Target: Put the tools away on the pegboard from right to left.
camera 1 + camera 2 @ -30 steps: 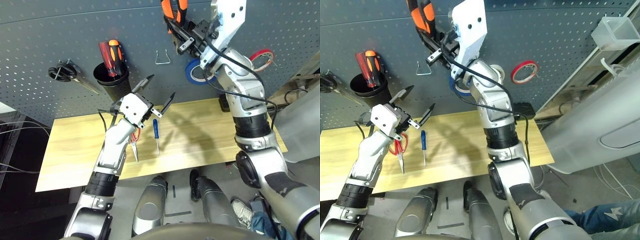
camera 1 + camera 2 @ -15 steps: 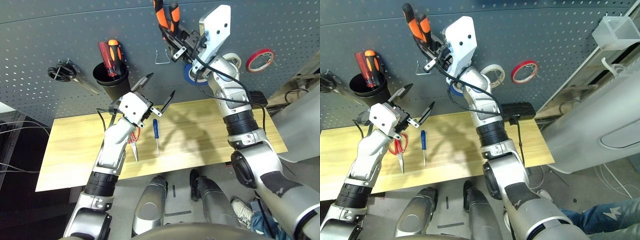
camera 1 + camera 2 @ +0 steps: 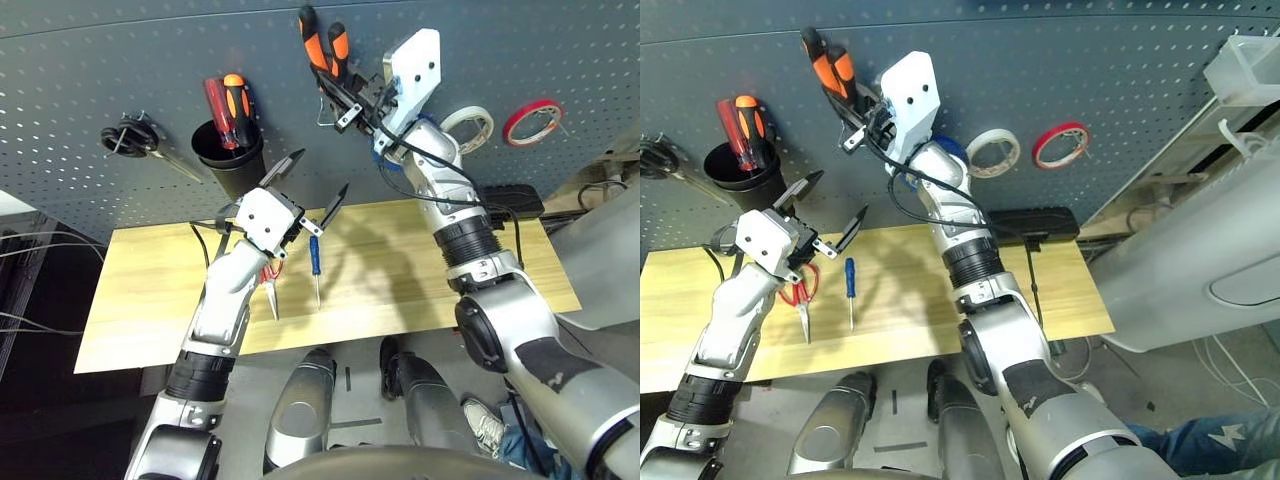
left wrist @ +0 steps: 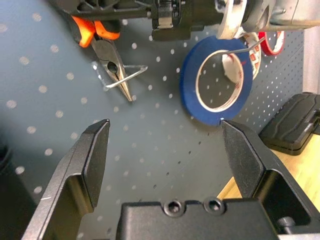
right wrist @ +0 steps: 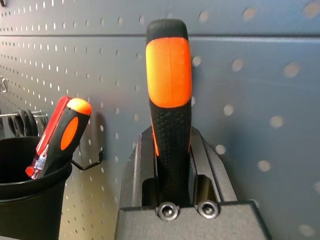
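Observation:
My right gripper [image 3: 347,92] is shut on the orange-and-black pliers [image 3: 320,42], held handles-up against the pegboard [image 3: 120,60]. The pliers' nose [image 4: 114,67] pokes into a wire hook [image 4: 127,76]. The blue tape roll [image 4: 216,80] hangs on the board just beside the right arm. My left gripper [image 3: 322,172] stands open above the table, nothing between its fingers. Below it on the wooden table [image 3: 150,290] lie the small blue-handled screwdriver [image 3: 314,262] and the red-handled scissors [image 3: 798,295], partly covered by the left forearm.
A black cup [image 3: 225,158] on the board holds red and orange screwdrivers. Black-handled scissors [image 3: 130,140] hang at the far left. A white tape roll [image 3: 468,122] and a red one [image 3: 532,120] hang to the right. A black box [image 3: 510,200] sits on the table's far right.
The right arm has brought the pliers down and to the left, up to the wire hook. The left arm has stayed where it was, still open.

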`<state>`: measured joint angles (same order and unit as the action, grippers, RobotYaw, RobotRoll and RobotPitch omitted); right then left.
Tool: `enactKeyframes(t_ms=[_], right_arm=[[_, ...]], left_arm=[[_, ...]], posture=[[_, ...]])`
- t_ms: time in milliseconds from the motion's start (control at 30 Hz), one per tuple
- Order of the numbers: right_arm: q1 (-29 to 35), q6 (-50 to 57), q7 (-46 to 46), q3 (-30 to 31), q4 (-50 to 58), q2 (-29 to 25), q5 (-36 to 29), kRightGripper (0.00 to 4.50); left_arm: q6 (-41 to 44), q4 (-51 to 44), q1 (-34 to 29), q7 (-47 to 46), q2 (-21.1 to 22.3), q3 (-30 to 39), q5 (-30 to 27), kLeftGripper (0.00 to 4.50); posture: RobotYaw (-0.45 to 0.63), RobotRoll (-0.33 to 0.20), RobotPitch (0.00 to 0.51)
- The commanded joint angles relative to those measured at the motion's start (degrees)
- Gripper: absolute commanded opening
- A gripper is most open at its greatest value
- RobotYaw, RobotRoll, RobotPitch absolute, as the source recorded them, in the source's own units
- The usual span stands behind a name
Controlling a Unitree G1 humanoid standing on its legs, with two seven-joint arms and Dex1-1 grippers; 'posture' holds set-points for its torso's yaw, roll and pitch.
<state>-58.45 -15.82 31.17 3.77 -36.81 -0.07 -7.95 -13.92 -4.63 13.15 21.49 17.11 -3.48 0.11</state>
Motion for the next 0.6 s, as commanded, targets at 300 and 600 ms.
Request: enactKeyframes(t_ms=[300,600], right_arm=[[1.7,0.5,-1.3,0.0,2.7,-0.4,1.0,2.27],[18.9,11.7,-3.5,1.8,33.7,-5.5,2.1,4.47]], left_arm=[[0.8,-0.4,-1.2,0.6,0.4,-0.7,0.7,4.50],[0.7,1.3,-0.7,3.1,1.0,-1.4,-0.1,4.50]], posture=[[0.27,0.000,0.273],[0.23,0.000,0.266]])
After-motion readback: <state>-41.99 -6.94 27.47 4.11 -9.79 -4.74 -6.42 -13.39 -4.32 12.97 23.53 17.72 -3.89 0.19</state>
